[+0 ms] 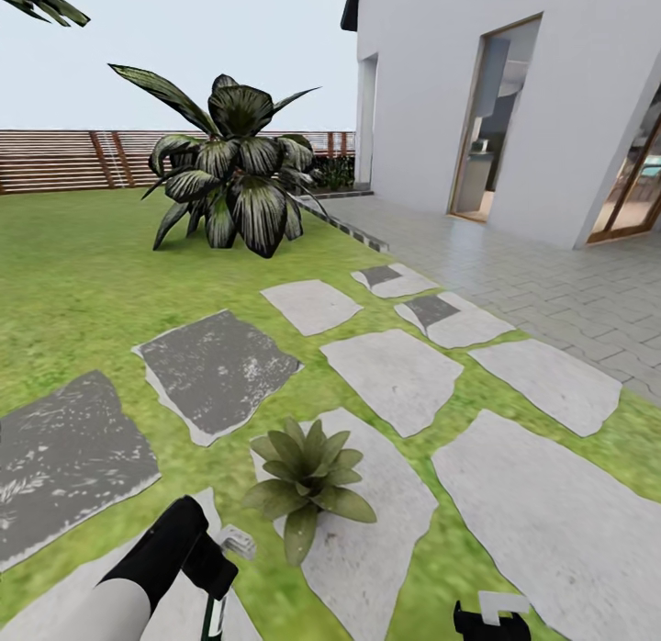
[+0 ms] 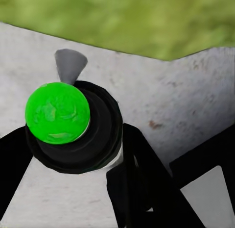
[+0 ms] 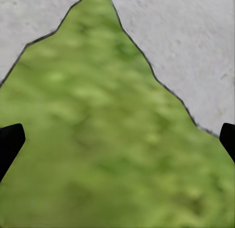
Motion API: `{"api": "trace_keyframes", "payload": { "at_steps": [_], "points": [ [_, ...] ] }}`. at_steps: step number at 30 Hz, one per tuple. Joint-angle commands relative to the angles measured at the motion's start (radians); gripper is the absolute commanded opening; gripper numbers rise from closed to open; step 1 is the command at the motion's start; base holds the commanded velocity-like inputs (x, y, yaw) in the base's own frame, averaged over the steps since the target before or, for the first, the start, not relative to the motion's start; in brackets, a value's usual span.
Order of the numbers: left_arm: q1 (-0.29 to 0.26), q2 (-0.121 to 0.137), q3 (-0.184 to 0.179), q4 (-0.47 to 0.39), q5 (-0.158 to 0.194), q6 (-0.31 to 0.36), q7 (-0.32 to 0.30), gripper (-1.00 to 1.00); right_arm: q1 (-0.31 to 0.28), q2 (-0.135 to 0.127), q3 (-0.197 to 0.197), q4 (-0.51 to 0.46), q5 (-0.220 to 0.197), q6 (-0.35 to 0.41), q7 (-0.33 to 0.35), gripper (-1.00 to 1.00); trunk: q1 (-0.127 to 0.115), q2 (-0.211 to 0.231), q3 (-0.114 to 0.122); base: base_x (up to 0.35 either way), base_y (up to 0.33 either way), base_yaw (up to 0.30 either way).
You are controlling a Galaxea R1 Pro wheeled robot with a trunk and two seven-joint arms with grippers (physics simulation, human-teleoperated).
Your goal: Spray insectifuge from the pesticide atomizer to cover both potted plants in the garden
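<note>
In the left wrist view, the pesticide atomizer [image 2: 73, 121] is a black cylinder with a bright green round top and a small grey nozzle. My left gripper [image 1: 218, 567] is shut on it, with black fingers [image 2: 142, 181] on both sides, over a pale stepping stone [image 2: 161, 90]. One potted plant [image 1: 308, 480], a small rosette of pointed green leaves, sits just ahead and to the right of that gripper; its leaves hide the pot. My right gripper [image 1: 491, 616] hangs low at the right, open, over grass [image 3: 117, 144].
A large dark broad-leaved shrub [image 1: 234, 168] stands farther back on the lawn. Grey stepping stones [image 1: 390, 375] cross the grass. A brown slatted fence [image 1: 55, 159] closes the back. At the right are a paved terrace [image 1: 551, 292] and a white house wall [image 1: 431, 99].
</note>
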Motion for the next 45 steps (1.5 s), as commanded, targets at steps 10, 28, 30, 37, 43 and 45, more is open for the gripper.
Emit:
{"api": "trace_keyframes", "payload": {
  "at_steps": [10,28,30,37,43,45],
  "points": [
    [-0.015,0.007,-0.015,-0.007,-0.036,0.012,-0.142,-1.00,-0.001,-0.002,-0.007,0.002,0.010,-0.003,-0.003,1.00,0.000,0.000,-0.001,0.011,0.020,-0.165],
    [-0.052,0.000,-0.027,-0.011,-0.230,0.015,-0.292,-1.00,-0.001,-0.001,-0.006,0.002,0.015,-0.003,0.000,1.00,0.000,0.000,-0.001,-0.048,0.114,-0.019],
    [-0.047,-0.002,-0.027,-0.009,-0.233,0.015,-0.293,-1.00,-0.001,0.003,-0.006,0.002,0.011,-0.003,-0.001,1.00,0.000,0.000,-0.001,0.001,0.004,-0.051],
    [-0.055,-0.010,-0.025,-0.010,-0.235,0.023,-0.293,-1.00,-0.001,0.003,-0.008,0.000,0.009,-0.003,-0.001,1.00,0.000,0.000,-0.001,0.008,0.020,-0.261],
    [-0.055,-0.008,-0.023,-0.011,-0.233,0.024,-0.293,-1.00,-0.001,0.003,-0.008,0.001,0.008,-0.003,-0.001,1.00,0.000,0.000,-0.001,0.088,0.266,-0.299],
    [-0.057,-0.014,-0.024,-0.011,-0.234,0.025,-0.293,-1.00,-0.001,0.004,-0.008,0.002,0.008,-0.003,-0.001,1.00,0.000,0.000,-0.001,0.052,0.322,-0.300]
  ]
}}
